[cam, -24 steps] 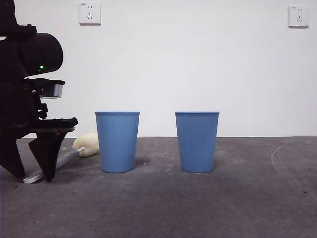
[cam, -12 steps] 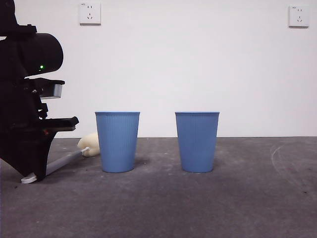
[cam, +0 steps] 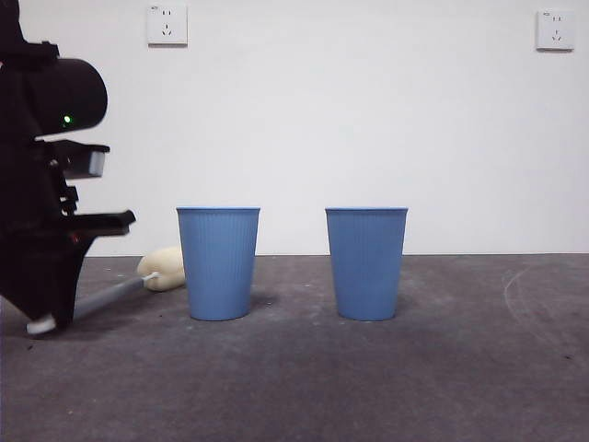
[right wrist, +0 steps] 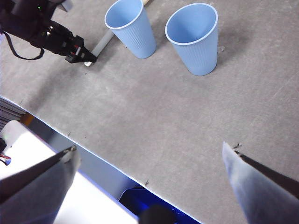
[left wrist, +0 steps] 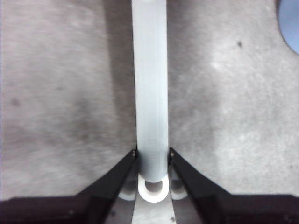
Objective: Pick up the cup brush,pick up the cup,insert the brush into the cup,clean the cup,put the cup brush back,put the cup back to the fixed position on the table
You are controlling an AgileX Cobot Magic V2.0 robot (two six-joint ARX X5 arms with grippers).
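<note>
The cup brush [cam: 110,295] lies low at the far left of the table, its cream sponge head [cam: 163,268] just behind the left blue cup [cam: 218,262]. My left gripper [left wrist: 152,156] is shut on the near end of the brush's grey-white handle [left wrist: 150,93]; it stands big and dark at the left edge of the front view [cam: 41,318]. A second blue cup [cam: 366,262] stands upright to the right. Both cups show in the right wrist view [right wrist: 131,28] [right wrist: 194,37], with the left gripper [right wrist: 86,59] beside them. My right gripper [right wrist: 149,158] is open, high above the table's front edge.
The dark grey table [cam: 368,387] runs to a white wall with two sockets [cam: 167,25] [cam: 555,29]. In the right wrist view the table's front edge [right wrist: 93,154] shows, with a white surface and a blue object below it.
My left gripper has closed on the brush handle's near end and shifted slightly left; the handle's end has moved left with it. Both cups have stayed put.
</note>
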